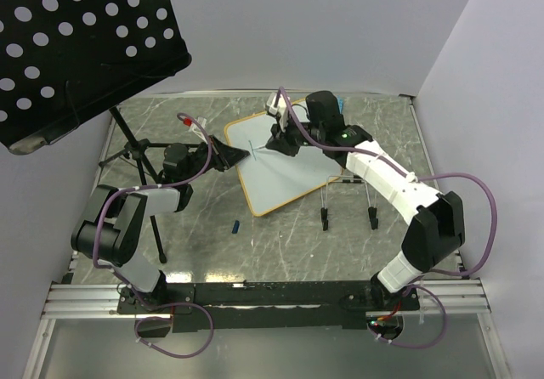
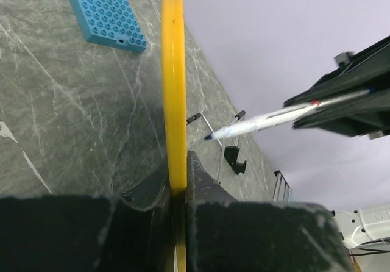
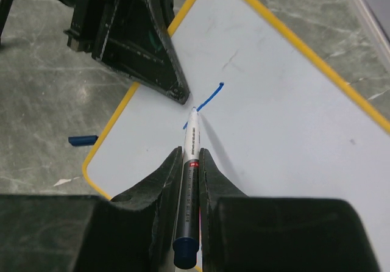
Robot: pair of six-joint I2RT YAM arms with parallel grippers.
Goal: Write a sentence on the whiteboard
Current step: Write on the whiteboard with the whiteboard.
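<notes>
The whiteboard, white with a yellow rim, is held tilted above mid-table. My left gripper is shut on its left edge; in the left wrist view the jaws pinch the rim edge-on. My right gripper is shut on a white-and-black marker. The marker's tip hovers just off the board close to the left gripper's fingertips. Of the sentence, only one short blue stroke shows by the tip. From above, the right gripper hangs over the board's upper left part.
A black perforated music stand on a tripod looms at the back left. Two black clip feet stand right of the board. A small blue cap lies in front of it. A blue studded plate lies behind.
</notes>
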